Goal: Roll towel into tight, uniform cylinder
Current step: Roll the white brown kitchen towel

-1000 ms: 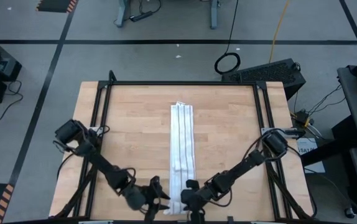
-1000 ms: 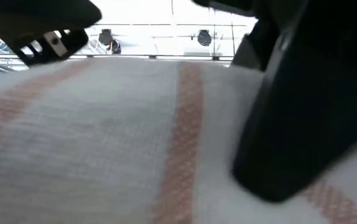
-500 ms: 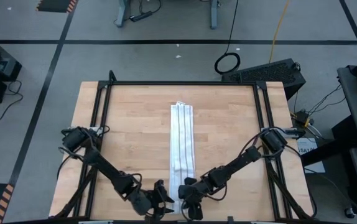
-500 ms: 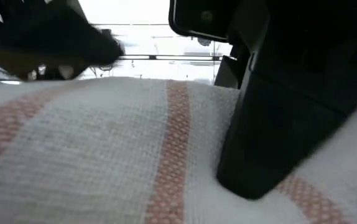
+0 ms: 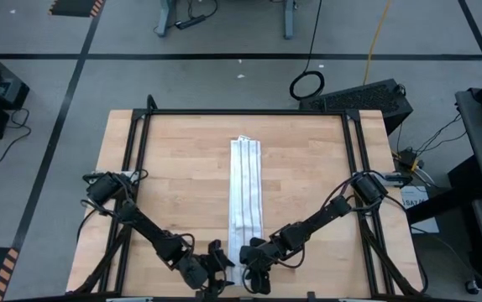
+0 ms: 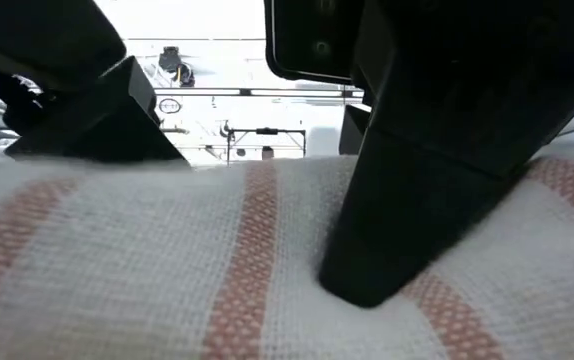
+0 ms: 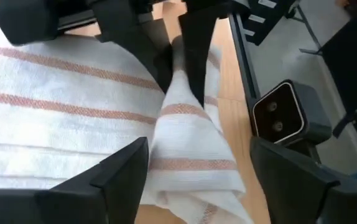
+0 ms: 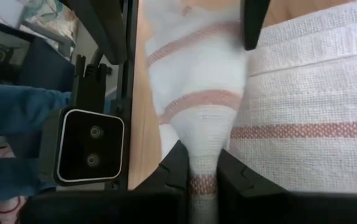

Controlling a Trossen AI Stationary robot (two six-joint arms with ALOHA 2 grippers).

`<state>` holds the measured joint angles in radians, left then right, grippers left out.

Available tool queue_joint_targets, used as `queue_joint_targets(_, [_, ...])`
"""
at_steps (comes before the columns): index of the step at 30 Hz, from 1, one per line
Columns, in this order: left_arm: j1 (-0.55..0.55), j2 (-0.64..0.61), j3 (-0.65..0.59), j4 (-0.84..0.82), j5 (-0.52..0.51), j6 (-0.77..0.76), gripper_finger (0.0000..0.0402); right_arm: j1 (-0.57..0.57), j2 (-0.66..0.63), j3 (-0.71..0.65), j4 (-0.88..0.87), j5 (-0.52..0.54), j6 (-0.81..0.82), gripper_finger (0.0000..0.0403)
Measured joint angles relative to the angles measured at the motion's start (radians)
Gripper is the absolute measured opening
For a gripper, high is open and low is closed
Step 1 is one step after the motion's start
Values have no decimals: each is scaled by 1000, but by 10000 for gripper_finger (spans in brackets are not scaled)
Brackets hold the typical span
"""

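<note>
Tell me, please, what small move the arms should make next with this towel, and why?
Probably the left gripper should close on the near end of the towel. Its jaws stand open around that end, while the right gripper already pinches a bunched fold. With both holding, the end could be turned over evenly to begin the roll.

You're looking at a towel (image 5: 245, 197) of soft woven cloth, its weave coarse and matt, with the thin stripes a looser, dotted texture. Pinched in the right end effector (image 8: 202, 167), the cloth bunches into soft folds. Both the right and the left end effector (image 7: 194, 163) look like matt dark plastic, smooth-faced. Beneath them, the surface (image 5: 174, 176) is pale wood with a smooth, low-sheen finish, framed by black metal rails (image 5: 245, 112).
</note>
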<state>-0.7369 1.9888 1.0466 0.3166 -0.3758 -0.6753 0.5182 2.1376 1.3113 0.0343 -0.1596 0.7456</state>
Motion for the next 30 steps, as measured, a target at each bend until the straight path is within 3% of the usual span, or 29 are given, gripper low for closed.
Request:
queue_joint_targets(6, [2, 2, 0, 7, 26, 31, 288, 0, 0, 0, 0, 4, 26, 30])
queue_joint_targets(10, [2, 15, 0, 8, 34, 29, 287, 0, 0, 0, 0, 5, 32, 54])
queue_joint_targets(16, [2, -22, 2, 7, 24, 28, 261, 0, 0, 0, -1, 6, 37, 97])
queue_joint_targets(22, [2, -96, 3, 7, -3, 37, 241, 1, 0, 0, 0, 6, 43, 103])
queue_joint_targets(26, [2, -83, 5, -8, 42, 104, 207, 1, 0, 0, 0, 7, 38, 98])
queue_joint_targets(30, [3, -38, 2, -17, 93, 106, 145, 1, 0, -1, 1, 8, 33, 98])
